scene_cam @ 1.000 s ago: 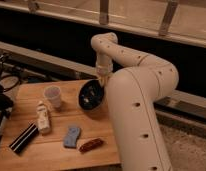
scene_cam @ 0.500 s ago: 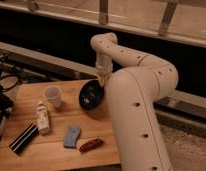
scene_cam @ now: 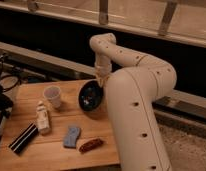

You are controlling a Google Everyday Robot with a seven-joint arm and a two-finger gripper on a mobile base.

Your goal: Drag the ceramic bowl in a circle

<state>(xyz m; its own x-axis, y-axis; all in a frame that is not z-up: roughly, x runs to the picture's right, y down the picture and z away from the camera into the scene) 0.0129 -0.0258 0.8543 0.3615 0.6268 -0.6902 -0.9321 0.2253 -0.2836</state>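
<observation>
The ceramic bowl (scene_cam: 90, 96) is round, shallow and glossy black with small specks inside. It sits tilted at the right side of the wooden table (scene_cam: 31, 90), its right rim in view just left of my white arm. My gripper (scene_cam: 101, 83) reaches down from the arm's wrist to the bowl's upper right rim. The arm's bulk leaves in view the spot where the gripper meets the bowl.
A small translucent white cup (scene_cam: 53, 95) stands left of the bowl. A small white bottle (scene_cam: 43, 118), a black bar (scene_cam: 23, 138), a blue-grey sponge (scene_cam: 72, 136) and a brown snack bar (scene_cam: 91, 145) lie nearer the front edge. Dark gear (scene_cam: 2, 100) sits at the far left.
</observation>
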